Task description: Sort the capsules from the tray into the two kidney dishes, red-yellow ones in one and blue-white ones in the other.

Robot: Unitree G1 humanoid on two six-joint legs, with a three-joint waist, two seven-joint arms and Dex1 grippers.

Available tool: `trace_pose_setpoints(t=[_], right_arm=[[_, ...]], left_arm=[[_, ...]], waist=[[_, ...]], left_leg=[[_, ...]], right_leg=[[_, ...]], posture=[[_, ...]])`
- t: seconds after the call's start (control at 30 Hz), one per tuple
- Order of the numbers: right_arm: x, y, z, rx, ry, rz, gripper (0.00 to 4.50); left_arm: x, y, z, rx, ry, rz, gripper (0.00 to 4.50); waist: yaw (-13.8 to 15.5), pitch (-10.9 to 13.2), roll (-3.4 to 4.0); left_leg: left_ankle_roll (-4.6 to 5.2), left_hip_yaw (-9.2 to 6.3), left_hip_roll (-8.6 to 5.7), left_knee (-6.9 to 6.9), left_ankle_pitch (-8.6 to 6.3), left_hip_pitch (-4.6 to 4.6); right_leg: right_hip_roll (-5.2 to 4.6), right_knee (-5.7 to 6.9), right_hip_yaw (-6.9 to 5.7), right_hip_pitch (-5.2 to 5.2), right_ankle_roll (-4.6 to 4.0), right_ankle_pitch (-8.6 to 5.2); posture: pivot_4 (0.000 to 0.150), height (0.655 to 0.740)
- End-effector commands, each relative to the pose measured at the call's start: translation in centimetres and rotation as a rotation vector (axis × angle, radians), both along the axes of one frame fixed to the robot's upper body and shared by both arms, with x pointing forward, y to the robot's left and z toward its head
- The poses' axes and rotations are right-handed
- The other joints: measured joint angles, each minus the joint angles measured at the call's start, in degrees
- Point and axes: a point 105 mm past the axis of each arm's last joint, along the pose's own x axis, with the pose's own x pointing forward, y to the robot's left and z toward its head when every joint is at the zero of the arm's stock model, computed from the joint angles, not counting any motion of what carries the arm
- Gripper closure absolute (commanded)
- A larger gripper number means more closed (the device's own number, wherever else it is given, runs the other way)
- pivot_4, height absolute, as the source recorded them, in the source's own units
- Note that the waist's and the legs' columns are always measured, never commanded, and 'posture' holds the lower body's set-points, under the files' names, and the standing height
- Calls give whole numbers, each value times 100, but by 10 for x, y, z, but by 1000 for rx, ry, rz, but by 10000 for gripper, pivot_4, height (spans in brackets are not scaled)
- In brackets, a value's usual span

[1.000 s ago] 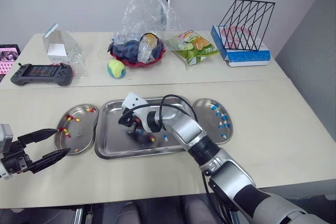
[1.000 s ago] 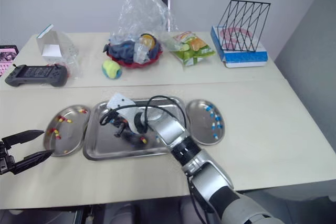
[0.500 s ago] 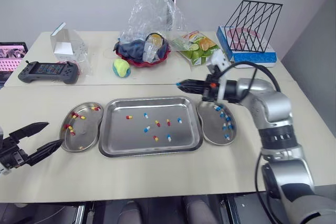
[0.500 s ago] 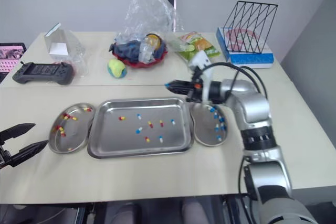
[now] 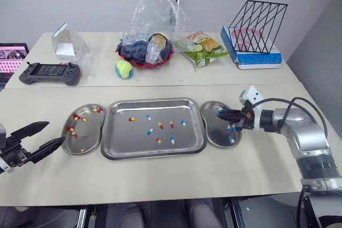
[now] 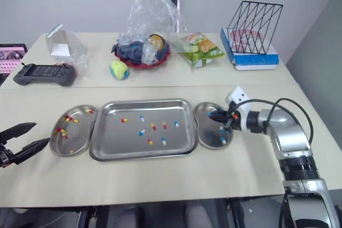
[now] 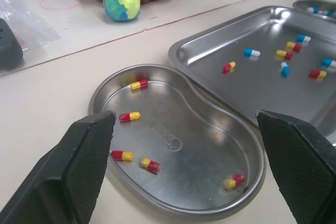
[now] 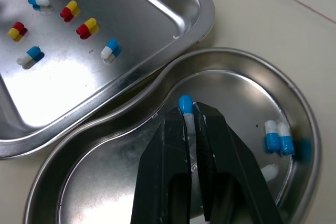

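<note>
Sorting stands roughly half done, by the look of it: the steel tray [image 5: 112, 150] at the centre of the head views holds about eight loose capsules [image 5: 160, 126], a near-even mix of both colours, all yet to be moved. The left kidney dish [image 7: 100, 90], just beside the tray's left edge, carries at least five red-yellow capsules [image 7: 129, 116], while the right kidney dish [image 8: 247, 72], just beside the tray's right edge, has several blue-white capsules [image 8: 275, 136]. At centre right of the frame the right gripper [image 5: 220, 114] reaches over that dish, its two black fingers pinched nearly together on one blue-white capsule [image 8: 185, 102], blue end poking past the tips, just above the dish floor and apparently ready to drop. At lower left the left gripper [image 5: 54, 132] hangs with fingers spread wide, holding nothing, just outside the left dish.
</note>
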Motion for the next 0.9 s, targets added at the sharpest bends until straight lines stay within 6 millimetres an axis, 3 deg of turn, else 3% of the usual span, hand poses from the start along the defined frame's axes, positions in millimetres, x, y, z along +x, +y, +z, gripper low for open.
trace_pose_setpoints(t=[0.03,0.13,0.37,0.5,0.6,0.73,0.9], right_arm=[[1,-1,12,18,-44,1,33852],[1,-6,15,5,-62,-6,24209],[5,-41,43,106,-87,-114,196],[10,-80,59,185,-181,-251,196],[10,-104,59,189,-234,-323,196],[0,-150,48,228,-252,-471,196],[-7,-165,30,204,-251,-528,196]], left_arm=[[2,2,7,34,-33,5,0],[3,2,8,34,-37,3,0],[4,11,12,22,-66,61,0],[2,36,21,11,-111,178,0],[1,48,23,14,-135,245,0],[-1,66,21,-8,-172,359,0],[-3,72,13,-3,-155,388,0]], waist=[[20,0,0],[40,0,0],[137,0,0],[155,0,0],[165,0,0],[198,0,0],[196,0,1]], left_leg=[[0,0,0,0,0,0],[0,0,0,0,0,0],[0,0,-1,4,0,2],[0,0,0,3,0,18],[1,0,0,0,-1,38],[4,1,0,-8,-3,63],[5,1,0,-9,-4,68]], right_leg=[[0,0,0,0,0,0],[0,0,-1,0,0,0],[0,-1,0,4,0,0],[0,-7,-3,26,0,0],[0,-18,-5,52,0,0],[-1,-32,-5,83,1,0],[-1,-33,-5,85,0,0]], posture=[[1500,7180],[1500,7180],[1500,7180],[1500,7180],[1500,7180],[1500,7180],[1500,7180]])
